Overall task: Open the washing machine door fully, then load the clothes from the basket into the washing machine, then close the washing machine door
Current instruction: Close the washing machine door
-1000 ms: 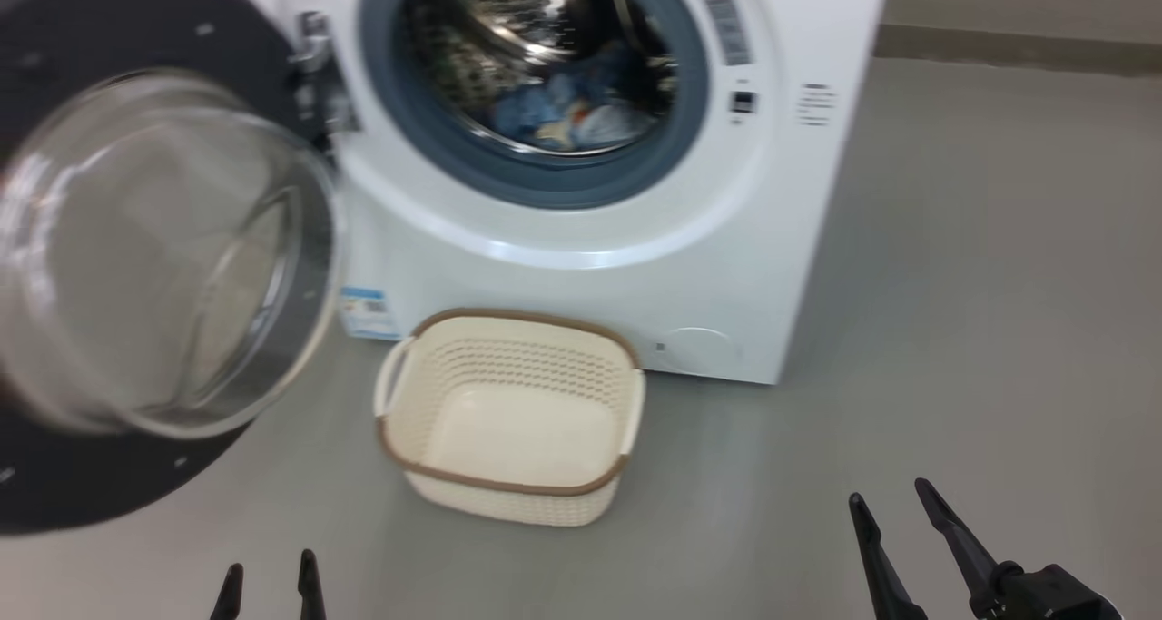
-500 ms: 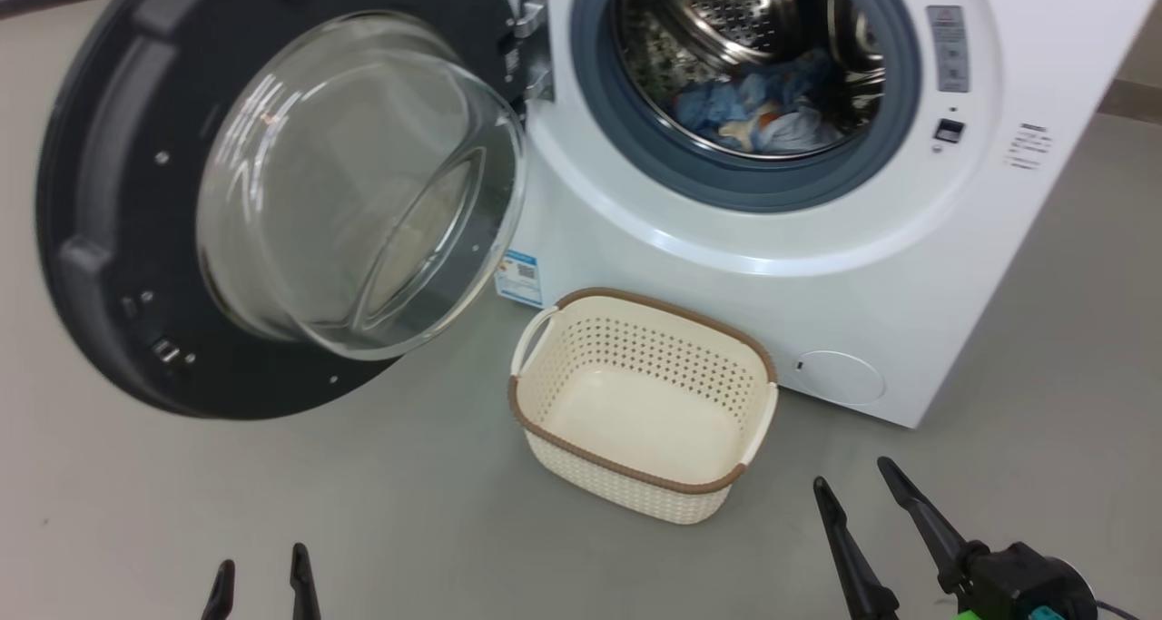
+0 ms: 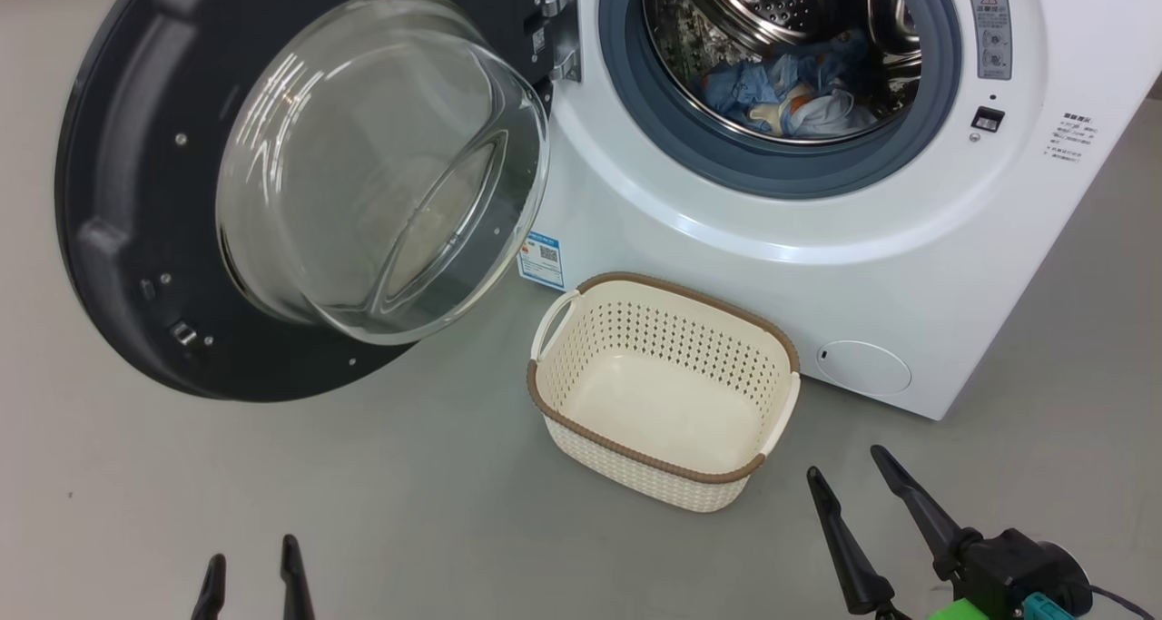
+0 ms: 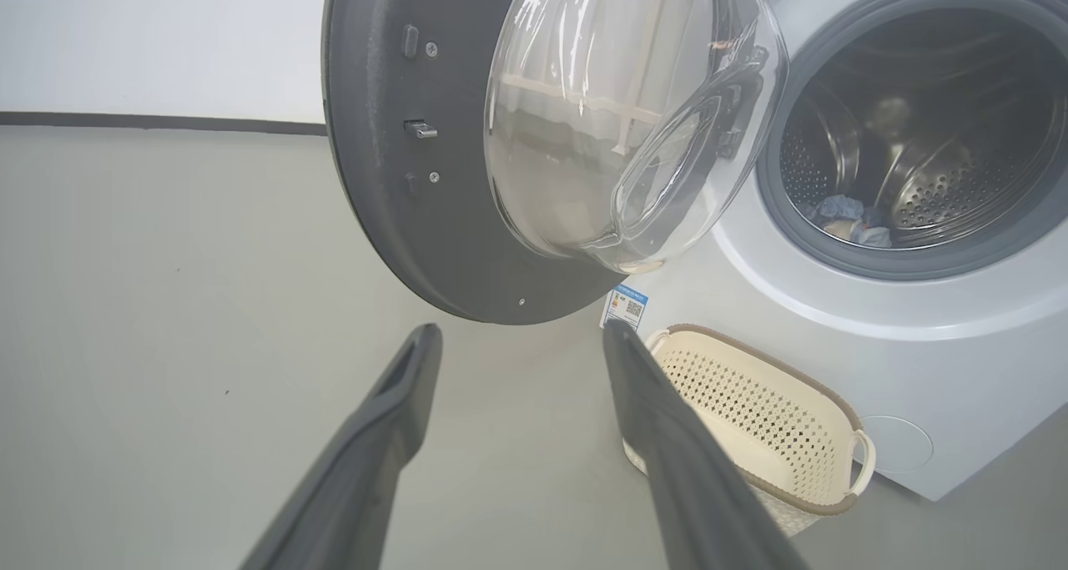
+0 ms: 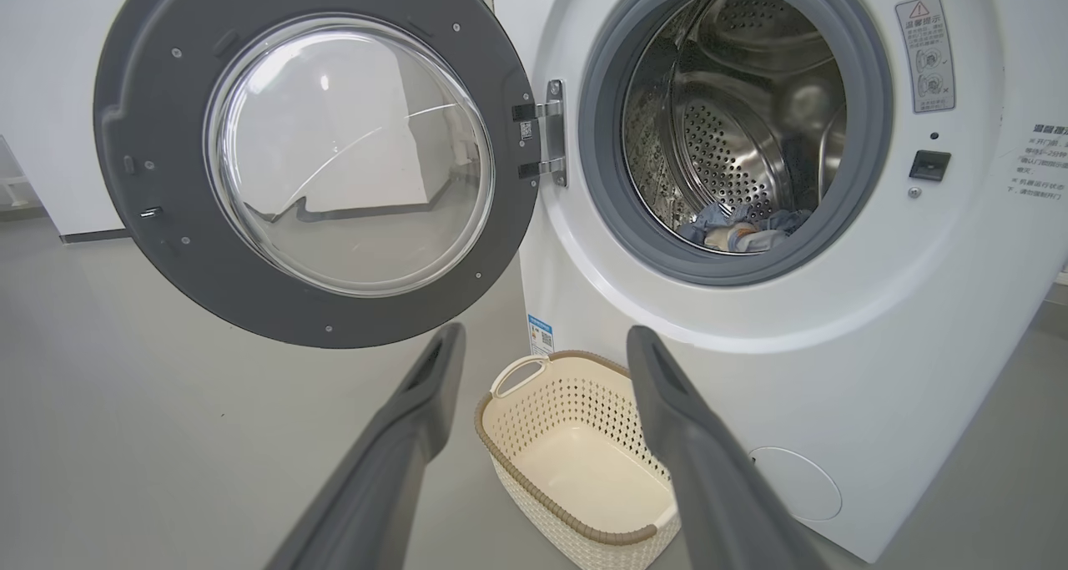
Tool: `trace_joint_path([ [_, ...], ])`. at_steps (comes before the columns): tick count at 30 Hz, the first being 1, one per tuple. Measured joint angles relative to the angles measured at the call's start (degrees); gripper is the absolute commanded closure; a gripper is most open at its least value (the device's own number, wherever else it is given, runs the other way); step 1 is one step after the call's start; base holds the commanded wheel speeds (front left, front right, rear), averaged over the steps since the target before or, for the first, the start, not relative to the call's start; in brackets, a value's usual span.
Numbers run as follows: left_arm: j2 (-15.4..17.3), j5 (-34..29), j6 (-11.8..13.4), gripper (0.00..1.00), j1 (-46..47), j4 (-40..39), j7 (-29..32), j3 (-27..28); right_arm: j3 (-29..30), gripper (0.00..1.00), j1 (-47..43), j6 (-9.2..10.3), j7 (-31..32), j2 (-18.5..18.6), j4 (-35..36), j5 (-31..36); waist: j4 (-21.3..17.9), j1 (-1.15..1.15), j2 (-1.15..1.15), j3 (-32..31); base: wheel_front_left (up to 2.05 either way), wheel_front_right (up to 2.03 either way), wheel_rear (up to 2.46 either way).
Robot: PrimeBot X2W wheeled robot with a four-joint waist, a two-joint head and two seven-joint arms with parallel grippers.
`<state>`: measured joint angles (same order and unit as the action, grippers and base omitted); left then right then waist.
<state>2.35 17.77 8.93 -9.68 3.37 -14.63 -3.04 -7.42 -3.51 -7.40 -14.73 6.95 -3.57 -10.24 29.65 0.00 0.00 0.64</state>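
The washing machine (image 3: 817, 266) stands with its door (image 3: 300, 175) swung wide open to the left, glass bowl facing me. Light blue clothes (image 3: 790, 93) lie at the bottom of the steel drum, also seen as clothes (image 5: 743, 232) in the right wrist view. The cream basket (image 3: 667, 393) sits empty on the floor in front of the machine. My left gripper (image 3: 247, 570) is open at the lower left, well short of the door. My right gripper (image 3: 853, 484) is open at the lower right, just right of the basket, holding nothing.
Grey floor (image 3: 363, 493) spreads in front of and to the left of the machine. A small round white flap (image 3: 862, 368) sits low on the machine's front. A white wall with a dark skirting (image 4: 158, 122) runs behind the open door.
The head camera has swung left, so the whole scene has shifted right in the picture and sharpened. Door, basket and clothes keep their places. Both grippers stay open.
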Motion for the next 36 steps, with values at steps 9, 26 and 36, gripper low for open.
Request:
trace_joint_path([
  [9,-0.09,14.74,0.44,1.00,-0.58,-0.25,0.00,8.33,-0.16,0.00,0.09,0.00,0.00,0.22,-0.12,-0.10,0.27,0.00,0.00,0.31,0.00,0.00,0.00],
  [26,12.26,39.33,-7.09,1.00,25.11,19.04,7.92,37.26,2.14,0.00,-0.05,0.00,0.00,-1.38,0.21,-0.09,-0.38,0.00,0.00,0.41,0.00,0.00,0.00],
  [36,24.36,44.76,-2.12,1.00,44.53,36.74,12.20,41.84,2.15,0.00,-0.10,0.00,0.00,-1.31,0.52,0.01,-3.72,0.00,0.00,0.43,0.00,0.00,0.00],
])
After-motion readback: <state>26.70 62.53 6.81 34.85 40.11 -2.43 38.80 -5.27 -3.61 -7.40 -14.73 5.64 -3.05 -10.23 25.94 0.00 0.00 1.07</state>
